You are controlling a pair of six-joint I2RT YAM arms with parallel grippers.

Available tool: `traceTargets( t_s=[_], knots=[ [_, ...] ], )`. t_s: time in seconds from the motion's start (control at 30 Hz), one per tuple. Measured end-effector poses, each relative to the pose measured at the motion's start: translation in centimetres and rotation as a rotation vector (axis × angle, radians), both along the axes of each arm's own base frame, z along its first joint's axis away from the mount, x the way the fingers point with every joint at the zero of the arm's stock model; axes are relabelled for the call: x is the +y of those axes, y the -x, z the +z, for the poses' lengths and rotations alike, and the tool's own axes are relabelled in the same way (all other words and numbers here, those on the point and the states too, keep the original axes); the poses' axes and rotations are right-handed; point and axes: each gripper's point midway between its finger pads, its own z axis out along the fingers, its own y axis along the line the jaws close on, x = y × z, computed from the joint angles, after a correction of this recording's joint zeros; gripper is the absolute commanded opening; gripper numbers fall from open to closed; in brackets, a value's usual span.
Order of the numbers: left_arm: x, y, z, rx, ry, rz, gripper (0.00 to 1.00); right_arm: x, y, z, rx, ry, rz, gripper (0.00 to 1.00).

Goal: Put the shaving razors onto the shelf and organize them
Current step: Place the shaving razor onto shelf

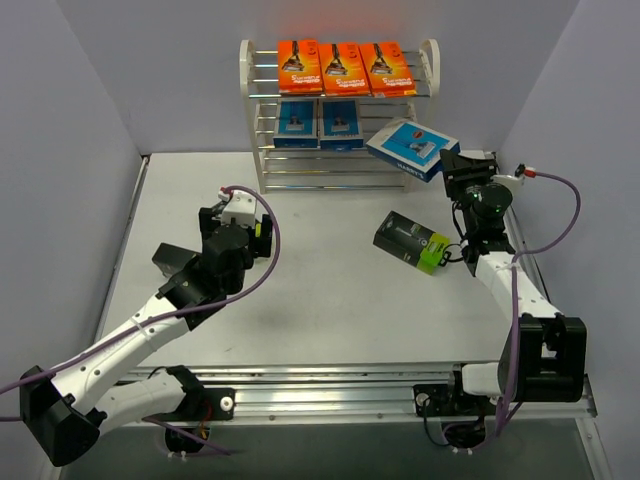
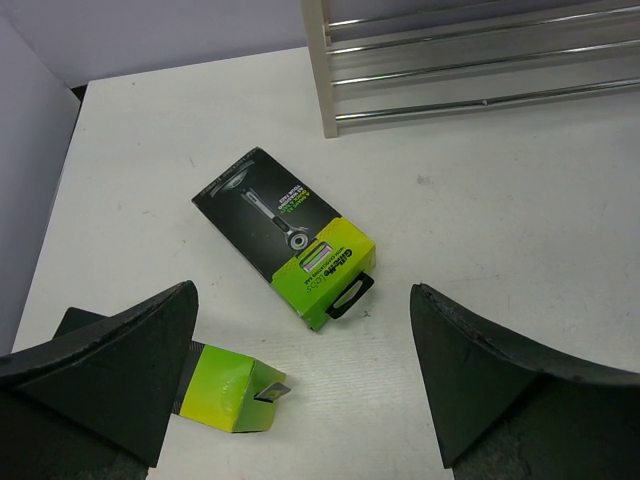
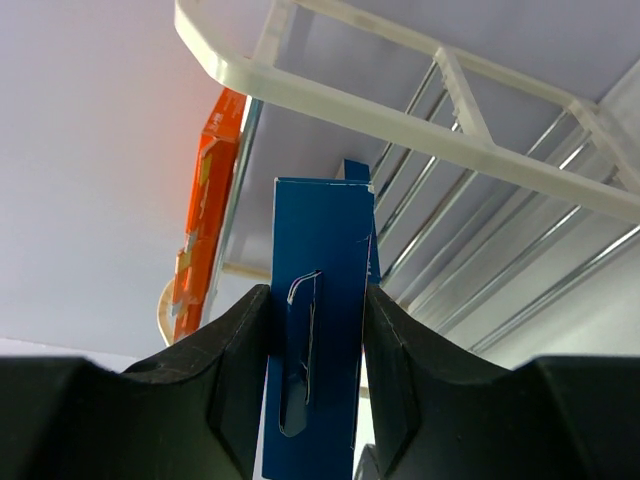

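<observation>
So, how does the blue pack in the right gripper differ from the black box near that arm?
The blue razor pack is held aloft by the right gripper, tilted; the black box lies flat on the table, untouched. The pack is blue and white; the box has a lime end. Neither is on the shelf.

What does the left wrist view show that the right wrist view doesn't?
Left wrist only: a black-green box lying on the table, and a second box partly behind a finger. Right wrist only: a blue pack clamped between the jaws, and an orange pack edge-on beside the shelf frame. Both: the shelf's metal rods.
</observation>
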Motion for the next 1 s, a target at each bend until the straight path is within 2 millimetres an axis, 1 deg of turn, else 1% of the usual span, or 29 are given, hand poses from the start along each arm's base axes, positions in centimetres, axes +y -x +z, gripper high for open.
traceTargets(
  t_s=[0.13, 0.3, 0.5, 0.6, 0.73, 1.0],
  knots=[
    [-0.1, 0.0, 0.0, -0.002, 0.003, -0.003, 0.96, -0.2, -0.4, 0.7, -0.027, 0.000, -0.023, 0.00],
    [-0.3, 0.1, 0.0, -0.001, 0.003, -0.012, 0.96, -0.5, -1.0, 0.7, -0.042, -0.002, -0.051, 0.00],
    [-0.8, 0.3, -0.2, 0.002, 0.001, -0.029, 0.96, 0.7, -2.5, 0.6, -0.042, 0.004, -0.036, 0.00],
    [-1.0, 0.4, -0.3, 0.004, 0.000, -0.036, 0.96, 0.9, -2.8, 0.9, -0.055, 0.011, -0.039, 0.00],
    [-1.2, 0.5, -0.4, 0.004, 0.001, -0.045, 0.96, 0.5, -3.4, 1.3, -0.080, 0.011, -0.062, 0.00],
    [-1.8, 0.8, -0.4, 0.003, -0.008, -0.068, 0.96, 0.5, -4.5, 0.2, -0.088, 0.007, -0.093, 0.00]
  ],
)
